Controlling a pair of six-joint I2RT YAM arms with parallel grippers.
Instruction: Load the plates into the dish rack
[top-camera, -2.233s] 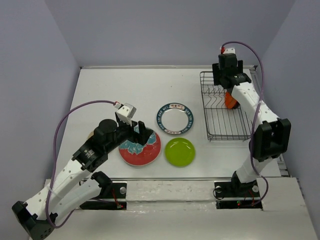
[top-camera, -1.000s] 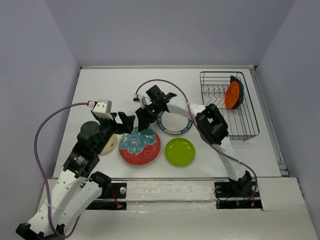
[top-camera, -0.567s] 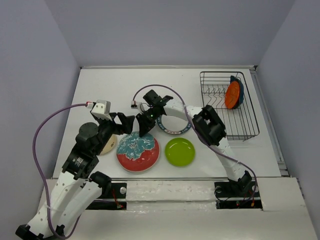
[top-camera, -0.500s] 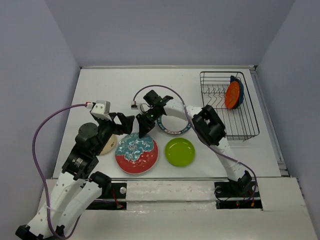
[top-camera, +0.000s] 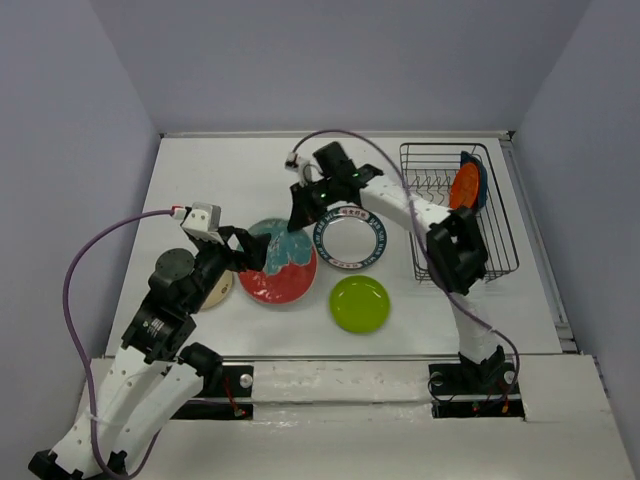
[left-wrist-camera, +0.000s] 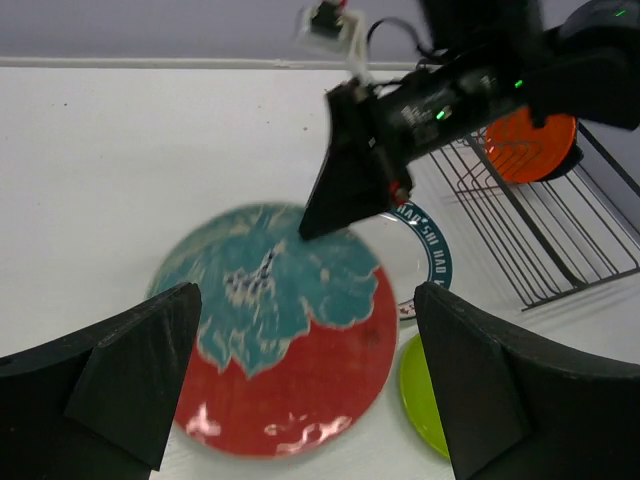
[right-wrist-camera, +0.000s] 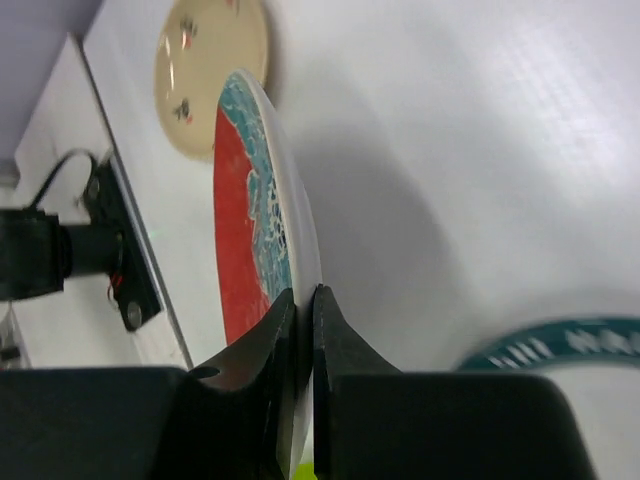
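My right gripper (top-camera: 297, 222) is shut on the far rim of the large red plate with teal flowers (top-camera: 278, 264), which hangs tilted above the table. In the right wrist view the jaws (right-wrist-camera: 303, 295) pinch the plate's thin edge (right-wrist-camera: 248, 230). My left gripper (top-camera: 243, 255) stands wide open just left of that plate, holding nothing; its view looks down on the red plate (left-wrist-camera: 290, 350). The black wire dish rack (top-camera: 490, 255) at the right holds an orange plate (top-camera: 463, 188) upright with a dark blue plate (top-camera: 481, 172) behind it.
On the table lie a white plate with a dark blue patterned rim (top-camera: 350, 238), a lime green plate (top-camera: 360, 303) and a small beige plate (top-camera: 213, 287) partly under my left arm. The right arm stretches across the table's middle.
The right gripper closed on the red plate's rim and raised it, tilting it and carrying it toward the back. The left gripper stayed open and nearly still.
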